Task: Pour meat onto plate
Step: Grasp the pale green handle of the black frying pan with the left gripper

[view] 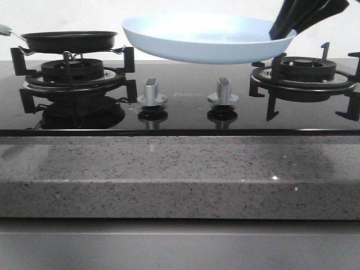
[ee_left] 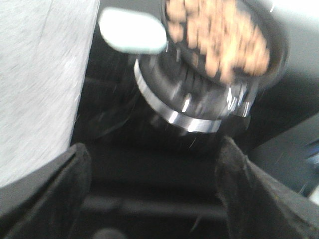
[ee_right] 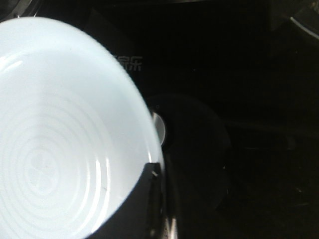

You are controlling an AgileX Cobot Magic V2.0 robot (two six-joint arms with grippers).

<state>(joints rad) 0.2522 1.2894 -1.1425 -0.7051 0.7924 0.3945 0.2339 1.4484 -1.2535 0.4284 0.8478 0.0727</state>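
Note:
The meat point(ee_left: 219, 40), a heap of small tan chips, lies in the black frying pan point(view: 68, 40) on the left burner. The pan's pale handle point(ee_left: 132, 31) sticks out to one side. My left gripper point(ee_left: 154, 149) is open and empty, a little short of the burner and pan; it does not show in the front view. The pale-blue plate point(view: 208, 36) hangs in the air above the stove's middle, slightly tilted. My right gripper point(view: 282, 27) is shut on its right rim. In the right wrist view one finger point(ee_right: 147, 196) lies over the plate point(ee_right: 65, 129), which holds nothing.
Two silver knobs point(view: 152, 93) point(view: 223, 91) stand at the front of the black glass stove top. The right burner point(view: 304, 76) with its black grate is bare. A grey speckled stone counter edge point(view: 169, 174) runs along the front.

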